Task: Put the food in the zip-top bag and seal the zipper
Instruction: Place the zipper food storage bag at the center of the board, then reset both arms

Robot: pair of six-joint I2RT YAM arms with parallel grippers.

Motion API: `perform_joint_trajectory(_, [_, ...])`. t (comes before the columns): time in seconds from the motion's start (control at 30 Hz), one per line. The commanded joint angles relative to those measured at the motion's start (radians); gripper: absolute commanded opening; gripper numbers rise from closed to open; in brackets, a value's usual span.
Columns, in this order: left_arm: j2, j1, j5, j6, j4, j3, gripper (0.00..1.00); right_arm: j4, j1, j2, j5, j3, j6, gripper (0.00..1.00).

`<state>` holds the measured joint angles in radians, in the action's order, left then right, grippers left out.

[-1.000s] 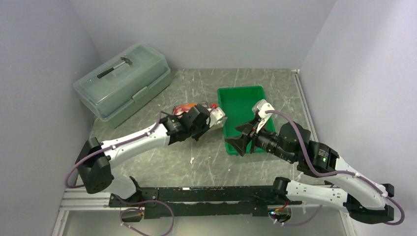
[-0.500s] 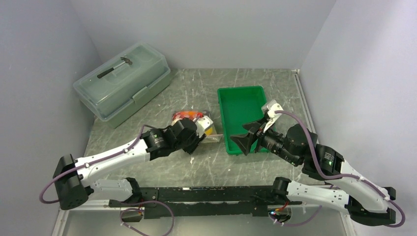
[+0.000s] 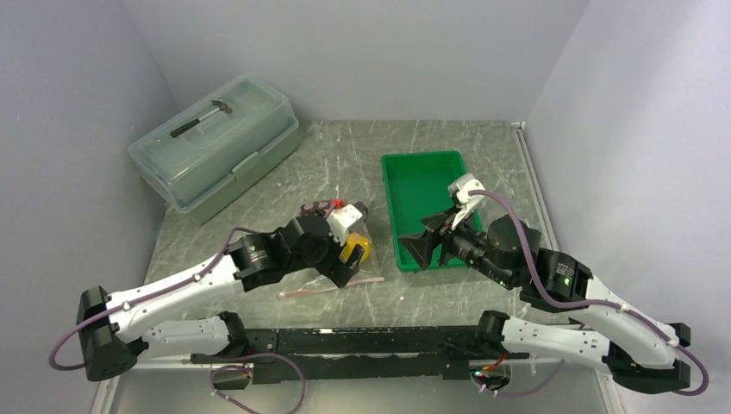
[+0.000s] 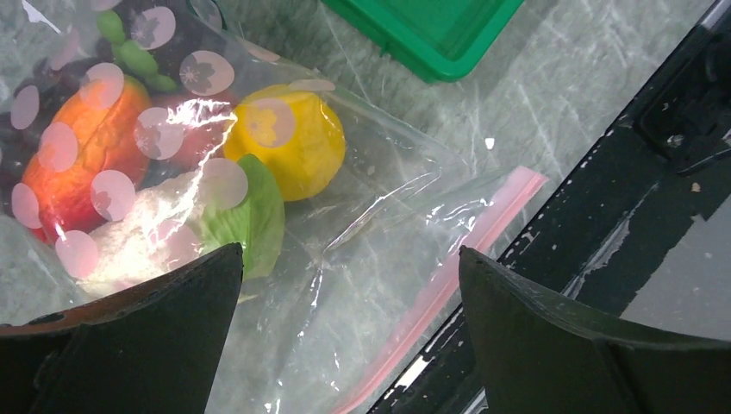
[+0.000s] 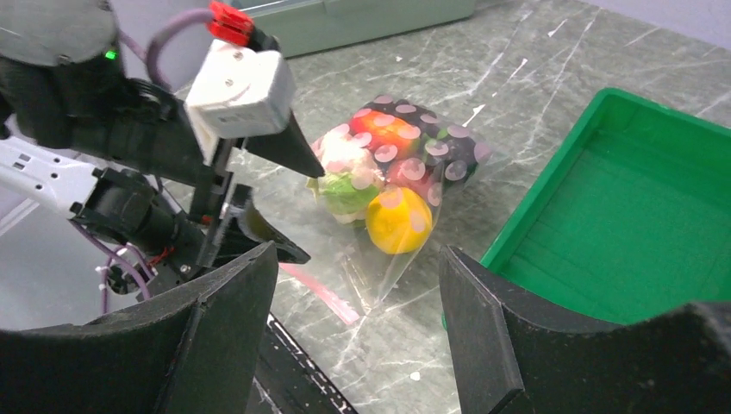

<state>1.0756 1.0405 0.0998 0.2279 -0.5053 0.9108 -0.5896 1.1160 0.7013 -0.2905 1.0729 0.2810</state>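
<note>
Several toy foods (image 4: 289, 142) lie inside the clear, crinkly zip-top bag (image 3: 366, 263), mid-frame in the overhead view. The left claw (image 4: 349, 259) and right claw (image 5: 358, 254) are both spread, holding nothing. The film looks light, limp and slippery, so it is probably best pinched at the stiffer pink zipper strip (image 4: 465, 250).

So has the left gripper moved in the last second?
Yes. The left gripper has pulled back toward the near edge, from beside the green tray's middle to level with its front rim.
</note>
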Motion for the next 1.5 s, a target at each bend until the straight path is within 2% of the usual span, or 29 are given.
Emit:
perform_joint_trajectory(0.0, [-0.073, 0.006, -0.015, 0.039, 0.015, 0.041, 1.0, 0.021, -0.001, 0.007, -0.044, -0.002, 0.01, 0.72])
perform_joint_trajectory(0.17, [-0.105, 0.006, 0.021, 0.053, -0.014, 0.055, 1.0, 0.032, -0.002, 0.021, -0.064, -0.015, 0.015, 0.73])
perform_joint_trajectory(0.37, [-0.049, 0.006, 0.147, 0.089, -0.106, 0.102, 1.0, 0.043, -0.018, 0.064, -0.08, -0.033, 0.013, 0.76])
perform_joint_trajectory(0.5, [-0.009, 0.003, 0.229, 0.089, -0.161, 0.154, 1.0, 0.051, -0.071, 0.101, -0.051, -0.044, 0.012, 0.76])
perform_joint_trajectory(0.6, [0.004, -0.023, 0.221, 0.074, -0.191, 0.185, 1.0, 0.071, -0.133, 0.108, -0.003, -0.064, 0.014, 0.77])
perform_joint_trajectory(0.67, [0.001, -0.069, 0.2, 0.073, -0.203, 0.193, 1.0, 0.085, -0.185, 0.113, 0.047, -0.08, 0.016, 0.78])
perform_joint_trajectory(0.8, [-0.014, -0.245, 0.067, 0.061, -0.211, 0.196, 1.0, 0.12, -0.33, 0.124, 0.211, -0.11, 0.034, 0.78])
perform_joint_trajectory(1.0, [-0.018, -0.444, -0.035, 0.044, -0.278, 0.249, 1.0, 0.158, -0.605, 0.139, 0.422, -0.157, 0.08, 0.79])
perform_joint_trajectory(1.13, [-0.036, -0.624, -0.161, 0.038, -0.281, 0.243, 1.0, 0.203, -0.805, 0.121, 0.585, -0.202, 0.13, 0.79])
perform_joint_trajectory(1.23, [-0.06, -0.732, -0.23, 0.056, -0.269, 0.22, 1.0, 0.225, -0.859, 0.108, 0.605, -0.231, 0.153, 0.79])
perform_joint_trajectory(1.37, [-0.112, -0.749, -0.22, 0.07, -0.234, 0.184, 1.0, 0.252, -0.863, 0.054, 0.555, -0.273, 0.144, 0.8])
perform_joint_trajectory(1.47, [-0.169, -0.749, -0.226, 0.074, -0.196, 0.143, 1.0, 0.293, -0.863, 0.013, 0.594, -0.306, 0.128, 0.81])
